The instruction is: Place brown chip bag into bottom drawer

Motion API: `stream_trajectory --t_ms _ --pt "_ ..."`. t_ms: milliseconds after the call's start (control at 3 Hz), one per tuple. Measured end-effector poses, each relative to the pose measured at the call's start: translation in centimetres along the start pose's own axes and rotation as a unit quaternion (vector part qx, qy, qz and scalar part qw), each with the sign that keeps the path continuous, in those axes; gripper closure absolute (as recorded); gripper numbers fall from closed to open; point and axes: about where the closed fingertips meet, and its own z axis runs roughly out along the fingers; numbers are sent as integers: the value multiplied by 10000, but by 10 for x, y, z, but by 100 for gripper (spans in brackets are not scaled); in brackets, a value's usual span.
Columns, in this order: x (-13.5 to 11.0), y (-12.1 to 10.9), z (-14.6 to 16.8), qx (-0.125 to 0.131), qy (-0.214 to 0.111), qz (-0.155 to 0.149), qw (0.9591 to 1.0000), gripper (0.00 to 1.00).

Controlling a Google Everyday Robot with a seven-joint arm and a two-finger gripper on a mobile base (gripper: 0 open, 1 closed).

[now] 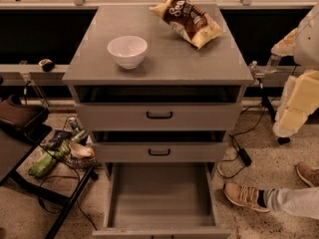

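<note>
The brown chip bag lies tilted on the back right of the grey cabinet top, dark brown centre up. The bottom drawer is pulled out toward me and shows a bare grey floor. My gripper hangs just off the cabinet top's right front corner, on the arm that comes in from the right edge. It is apart from the bag, lower and to its right, and holds nothing that I can see.
A white bowl stands on the cabinet top's left. Two shallower drawers with black handles sit above the bottom one. A person's shoes are on the floor at right. A dark table and clutter stand at left.
</note>
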Motion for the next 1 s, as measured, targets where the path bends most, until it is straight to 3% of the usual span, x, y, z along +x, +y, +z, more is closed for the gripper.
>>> stream_trajectory --t_ms 333,667,1000 --pt "0 -3 4 -8 -54 29 10000 0" --pt "-3 -37 48 -122 -594 317 9977 0" --pt "-12 -113 93 102 -1258 629 9900 0"
